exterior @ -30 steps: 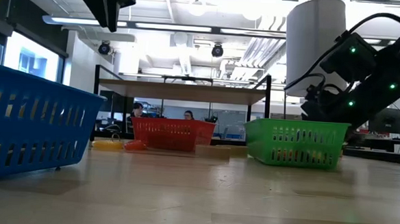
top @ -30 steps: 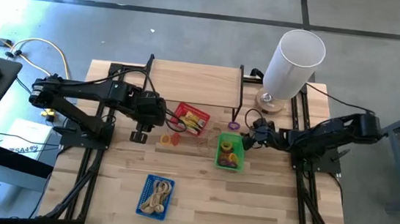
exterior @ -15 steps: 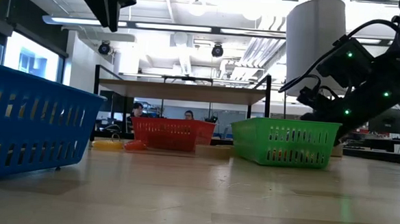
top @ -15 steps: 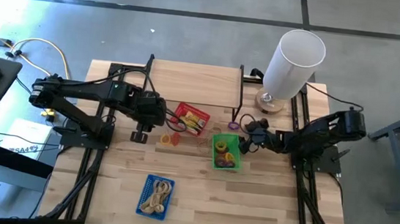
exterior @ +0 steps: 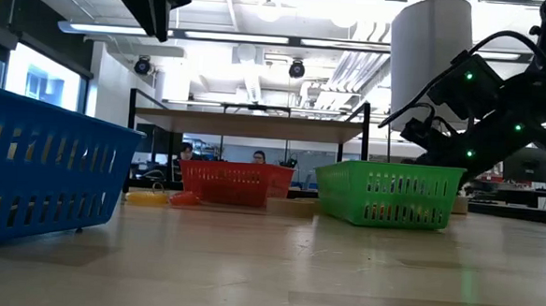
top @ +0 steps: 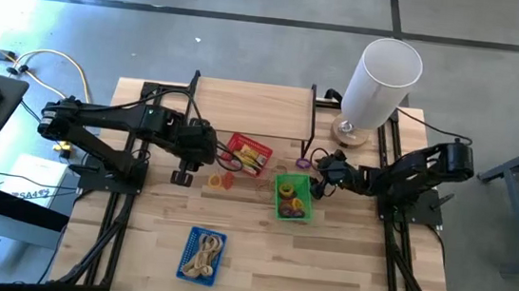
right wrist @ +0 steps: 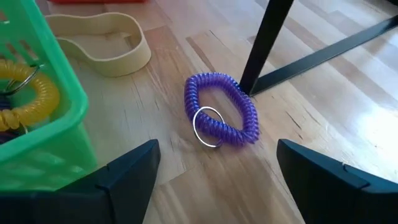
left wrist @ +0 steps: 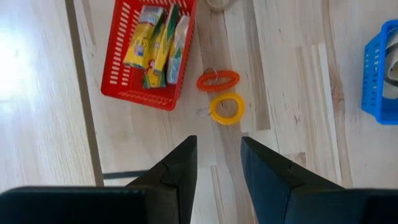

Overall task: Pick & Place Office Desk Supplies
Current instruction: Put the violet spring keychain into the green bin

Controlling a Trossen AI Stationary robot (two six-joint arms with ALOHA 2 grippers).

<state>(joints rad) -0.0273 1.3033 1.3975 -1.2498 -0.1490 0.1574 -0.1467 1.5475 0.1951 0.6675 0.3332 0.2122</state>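
Right wrist view shows the right claw [right wrist: 214, 171] spread wide and empty, low over the surface [right wrist: 186, 193], with a purple coil loop [right wrist: 221, 117] lying between its fingers' lines, just beside the green basket [right wrist: 43, 134], which holds a yellow coil loop [right wrist: 28, 93]. A pale tan band [right wrist: 102, 40] lies near. Left wrist view shows the left claw [left wrist: 219, 163] partly spread, holding nothing, above an orange loop [left wrist: 218, 80] touching a yellow loop [left wrist: 227, 108] beside the red basket [left wrist: 118, 74].

Open lab hall: concrete floor [top: 251, 40], ceiling ducts [exterior: 352, 73], distant workbenches [exterior: 246, 125].
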